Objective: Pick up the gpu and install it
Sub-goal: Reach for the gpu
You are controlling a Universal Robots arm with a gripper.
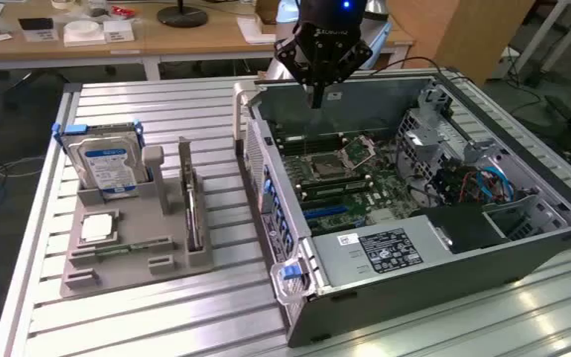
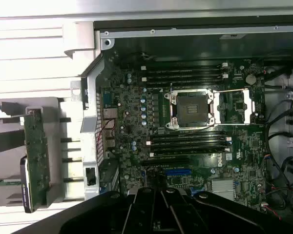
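Note:
The gpu (image 1: 192,204) stands on edge in a slot of the grey holder (image 1: 131,268), at the exterior view's left. In the wrist view the gpu (image 2: 36,156) shows its green circuit side. My gripper (image 1: 317,100) hangs over the open computer case (image 1: 523,256), well away from the gpu. Its fingers (image 2: 154,204) are pressed together with nothing between them, above the motherboard (image 2: 127,126).
The holder also carries a silver hard drive (image 1: 107,163), a square chip (image 1: 97,227) and a narrow green memory stick (image 1: 117,251). Inside the case are an open CPU socket (image 2: 190,109), memory slots, cables and a power supply (image 1: 389,249). A wooden desk (image 1: 117,48) stands behind.

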